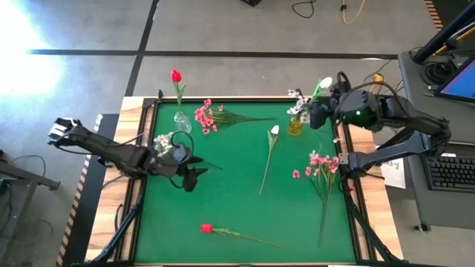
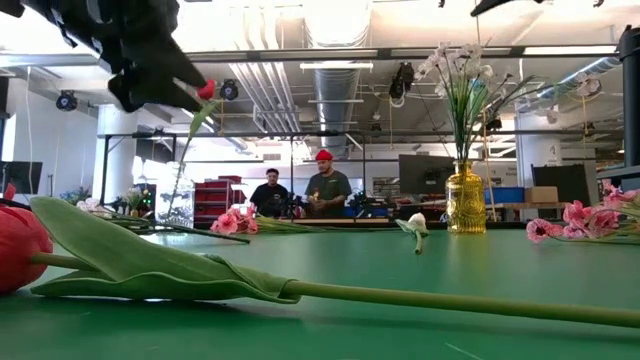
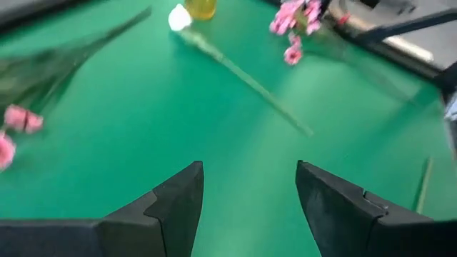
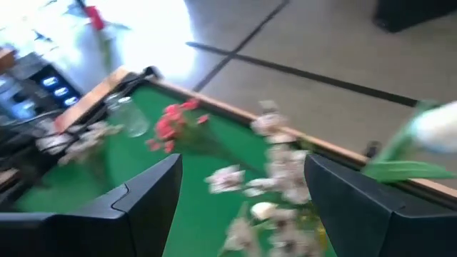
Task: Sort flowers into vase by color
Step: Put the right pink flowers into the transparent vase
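My left gripper (image 1: 191, 169) (image 3: 250, 171) hangs open above the mat's left half, beside a small white blossom spray (image 1: 163, 141). My right gripper (image 1: 315, 111) (image 4: 243, 160) is open by the yellow vase (image 1: 295, 124) (image 2: 465, 200), which holds white blossom sprays (image 4: 275, 168) and a white tulip (image 1: 324, 84). A clear vase (image 1: 182, 120) holds one red bud (image 1: 176, 76). Flat on the mat lie a pink spray (image 1: 208, 117), a white tulip (image 1: 273, 132) (image 3: 178, 18), a second pink spray (image 1: 320, 165) and a red bud (image 1: 206, 228) (image 2: 15, 250).
The green mat (image 1: 237, 215) has a black frame (image 1: 133, 222) around it. Bare mat lies between the left gripper and the white tulip's stem (image 1: 263, 178). Beyond the far edge, two people (image 2: 300, 190) stand in the room. A keyboard (image 1: 453, 172) sits off the table's right.
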